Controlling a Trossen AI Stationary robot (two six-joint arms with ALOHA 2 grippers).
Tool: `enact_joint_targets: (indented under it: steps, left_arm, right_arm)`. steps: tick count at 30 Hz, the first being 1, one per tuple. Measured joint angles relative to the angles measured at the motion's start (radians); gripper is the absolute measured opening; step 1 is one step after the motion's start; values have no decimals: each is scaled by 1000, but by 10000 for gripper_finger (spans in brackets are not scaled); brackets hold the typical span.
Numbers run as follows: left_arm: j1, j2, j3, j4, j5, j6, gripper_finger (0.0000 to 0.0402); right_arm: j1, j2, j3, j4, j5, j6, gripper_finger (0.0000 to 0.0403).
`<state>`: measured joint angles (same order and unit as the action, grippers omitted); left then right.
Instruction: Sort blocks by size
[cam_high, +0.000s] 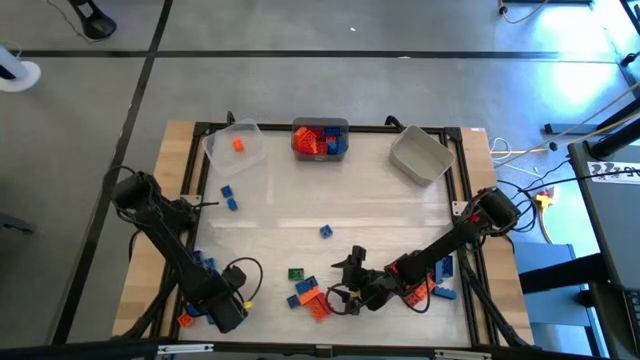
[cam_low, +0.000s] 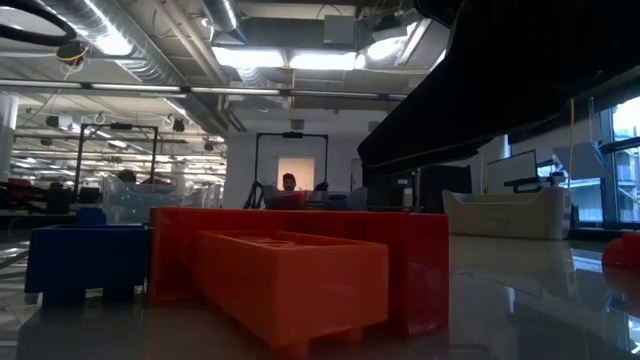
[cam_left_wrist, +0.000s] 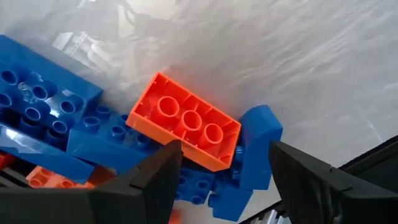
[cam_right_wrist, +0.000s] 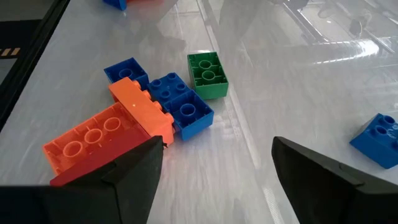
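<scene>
Both arms low over loose blocks at the table's near edge, fingers spread, nothing held.

High view: left gripper (cam_high: 228, 312) sits lower left, right gripper (cam_high: 352, 285) lower centre by a pile (cam_high: 308, 294); strays lie mid-table, more in the bins at top.
Low view: blue, red and orange blocks fill the frame; the right gripper's fingers are in view.
Left wrist: orange block (cam_left_wrist: 185, 121) rests between spread fingers, hollow side up.
Right wrist: green block (cam_right_wrist: 208, 74) ahead.
Light, stiff, slick; likely best pinched across flat sides.
</scene>
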<state>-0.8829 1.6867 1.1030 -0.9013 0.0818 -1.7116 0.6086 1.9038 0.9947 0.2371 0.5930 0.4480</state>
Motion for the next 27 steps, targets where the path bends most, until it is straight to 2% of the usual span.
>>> enact_joint_targets:
  steps: [8,15,22,27]
  left_arm:
    - [0,0,-6,-5,24,-6,228]
    - [8,-7,-71,87,28,46,228]
    - [57,-6,-75,86,-81,153,228]
    - [87,-27,-75,78,-100,201,228]
  right_arm:
    - [0,0,0,0,0,0,298]
    - [0,0,0,0,0,0,298]
    - [0,0,0,0,0,0,298]
    - [0,0,0,0,-1,0,298]
